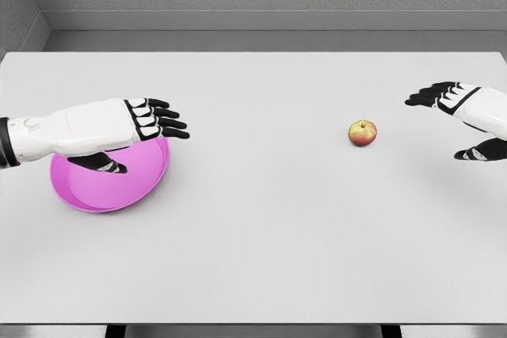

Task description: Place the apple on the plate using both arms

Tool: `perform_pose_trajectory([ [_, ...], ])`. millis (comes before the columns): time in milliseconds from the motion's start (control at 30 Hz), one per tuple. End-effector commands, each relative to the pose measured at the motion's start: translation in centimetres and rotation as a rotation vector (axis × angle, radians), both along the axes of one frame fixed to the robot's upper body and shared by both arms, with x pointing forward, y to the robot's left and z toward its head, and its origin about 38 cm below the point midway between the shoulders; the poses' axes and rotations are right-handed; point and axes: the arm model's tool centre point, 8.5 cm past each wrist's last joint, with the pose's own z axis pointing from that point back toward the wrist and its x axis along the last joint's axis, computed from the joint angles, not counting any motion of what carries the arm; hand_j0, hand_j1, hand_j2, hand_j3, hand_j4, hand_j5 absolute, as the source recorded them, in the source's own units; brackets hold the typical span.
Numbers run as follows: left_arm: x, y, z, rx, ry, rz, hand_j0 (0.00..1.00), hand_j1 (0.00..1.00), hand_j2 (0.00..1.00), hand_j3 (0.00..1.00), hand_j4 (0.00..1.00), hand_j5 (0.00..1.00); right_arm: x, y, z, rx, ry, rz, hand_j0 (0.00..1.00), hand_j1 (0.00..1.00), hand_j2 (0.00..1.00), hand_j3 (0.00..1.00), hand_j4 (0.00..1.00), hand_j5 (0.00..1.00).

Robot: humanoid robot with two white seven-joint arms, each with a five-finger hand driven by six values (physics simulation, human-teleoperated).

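- I see the apple (pixel 363 133) resting on the white table (pixel 261 259), right of the middle, alone and touching nothing else.
- It stands about upright: a small dimple faces up and slightly toward me, so its axis is near vertical; the body is almost round, so I cannot name a real long axis.
- Its skin is red on the lower and right side, yellow-green on the upper left.
- The right hand (pixel 459 116) comes in from the right edge and hangs beside the apple, apart from it, with a clear strip of table between them.
- Its fingers (pixel 428 96) are spread and point left toward the apple, the thumb lower down; it holds nothing.
- The pink plate (pixel 150 176) lies on the left part of the table, well apart from the apple, and looks slightly tilted (its near-left rim seems lifted).
- The left hand (pixel 142 123) is over the plate's far side, fingers stretched flat and pointing right, thumb under the palm above the plate's inside; whether it grips the rim I cannot tell.
- Between plate and apple the tabletop is bare.
- The near edge and the far edge are both well away from the apple; the far edge is nearer to it.
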Motion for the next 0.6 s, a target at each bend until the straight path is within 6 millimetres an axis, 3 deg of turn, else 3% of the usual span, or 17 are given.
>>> perform_pose_trajectory([
  [0, 0.0, 0.0, 0.0, -0.005, 0.004, 0.001, 1.00, 1.00, 1.00, 1.00, 1.00, 1.00, 0.0, 0.0, 0.1, 0.006, 0.001, -0.001, 1.00, 1.00, 1.00, 1.00, 1.00, 1.00],
  [200, 0.0, -0.1, -0.1, -0.003, 0.008, -0.001, 1.00, 1.00, 1.00, 1.00, 1.00, 1.00, 0.6, 0.3, 1.3, 0.010, -0.031, 0.007, 1.00, 1.00, 1.00, 1.00, 1.00, 1.00],
  [433, -0.1, -0.1, -0.2, -0.001, 0.011, -0.002, 1.00, 1.00, 1.00, 1.00, 1.00, 1.00, 0.7, 2.5, -1.7, 0.005, 0.052, 0.063, 1.00, 1.00, 1.00, 1.00, 1.00, 1.00],
  [567, 0.0, -0.1, -0.2, 0.004, 0.007, -0.004, 1.00, 1.00, 1.00, 1.00, 1.00, 1.00, 1.2, 3.0, -2.0, 0.013, 0.062, 0.076, 0.99, 0.99, 0.99, 0.99, 0.99, 0.99],
])
